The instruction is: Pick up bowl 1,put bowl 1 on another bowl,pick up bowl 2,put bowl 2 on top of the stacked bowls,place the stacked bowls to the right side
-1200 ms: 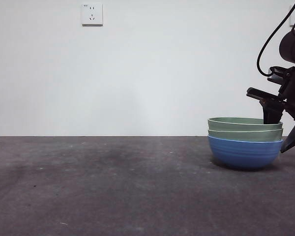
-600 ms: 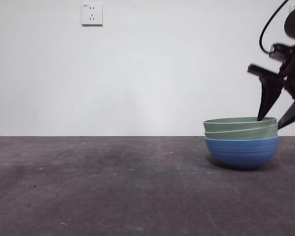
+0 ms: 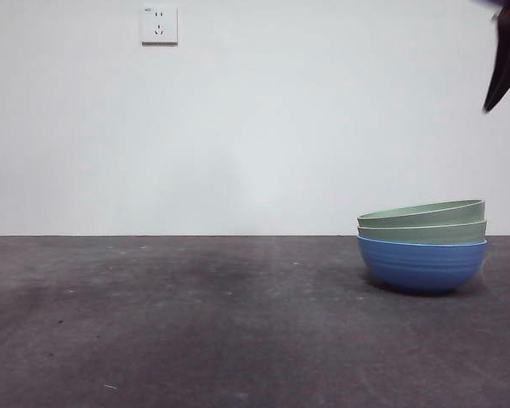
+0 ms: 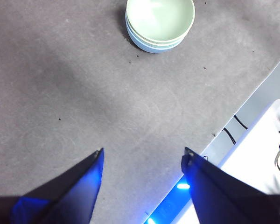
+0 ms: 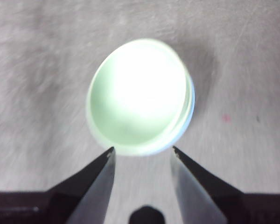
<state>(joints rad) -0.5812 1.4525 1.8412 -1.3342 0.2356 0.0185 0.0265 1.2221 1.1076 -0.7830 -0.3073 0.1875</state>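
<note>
The stacked bowls (image 3: 422, 246) sit on the grey table (image 3: 195, 323) near its right edge, the blue bowl (image 3: 422, 265) at the bottom and two pale green ones nested in it, the top one tilted. The right hand (image 5: 142, 156) hangs above them, spread and holding nothing. The left hand (image 4: 142, 156) is well apart, spread too.

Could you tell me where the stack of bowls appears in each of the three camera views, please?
Front view: the stacked bowls stand low at the right, on the dark table.
Left wrist view: the stack is at the top centre, far from the jaws.
Right wrist view: it fills the middle, just beyond the open jaws.
Shared landmark: the blue base bowl.
</note>
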